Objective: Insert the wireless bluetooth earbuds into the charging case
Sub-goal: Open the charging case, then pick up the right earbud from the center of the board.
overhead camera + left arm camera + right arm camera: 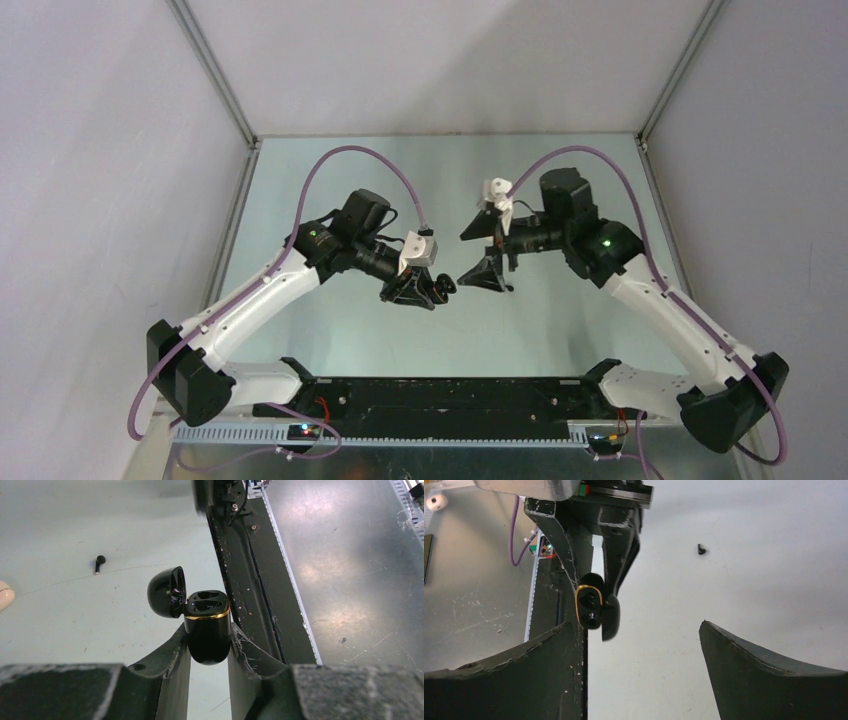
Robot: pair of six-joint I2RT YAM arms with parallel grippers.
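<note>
A black charging case with a gold rim is held off the table, my left gripper shut on its lower body. Its lid hangs open to the left and both slots look empty. The right wrist view shows the same case between the left fingers, ahead and to the left of my right gripper, which stands wide open with nothing in it. One black earbud lies on the table, seen again in the right wrist view as the earbud. From above, the two grippers face each other closely.
A cream rounded object shows at the left edge of the left wrist view. A small white round thing lies off the table at the upper left of the right wrist view. The black base rail runs along the near edge.
</note>
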